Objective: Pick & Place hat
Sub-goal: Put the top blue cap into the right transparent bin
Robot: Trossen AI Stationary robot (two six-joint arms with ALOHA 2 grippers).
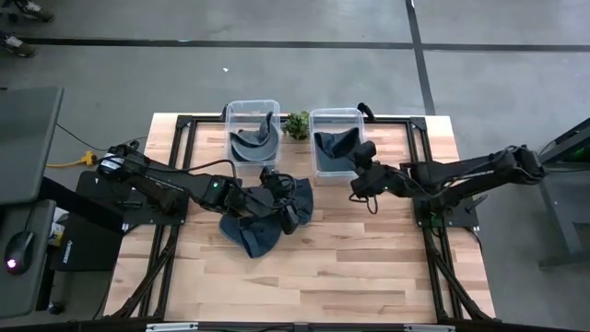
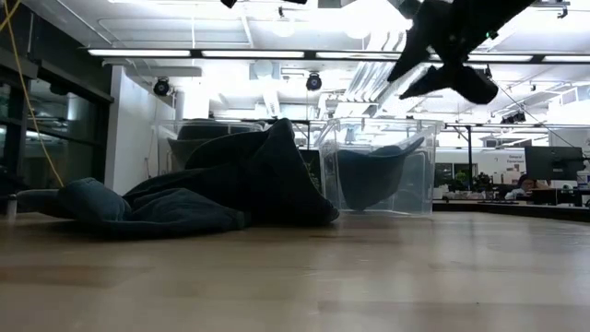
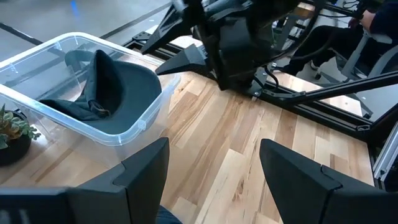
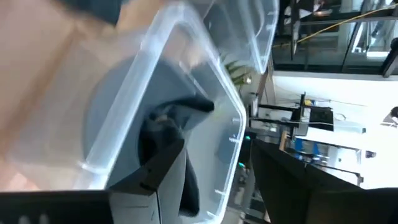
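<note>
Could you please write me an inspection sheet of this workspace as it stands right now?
Surface: wooden table, bare at the front.
Job's things: dark hat in the right bin; another hat in the left bin; pile of dark hats on the table in front of the left bin.
Clutter: small potted plant between the bins.
Grippers: left tool open, over the pile, holding nothing; right tool open, empty, raised at the right bin's front edge.
Cables: yellow cable on the floor left of the table.
Surroundings: computer mouse on a side desk; a person seated in the room behind.
</note>
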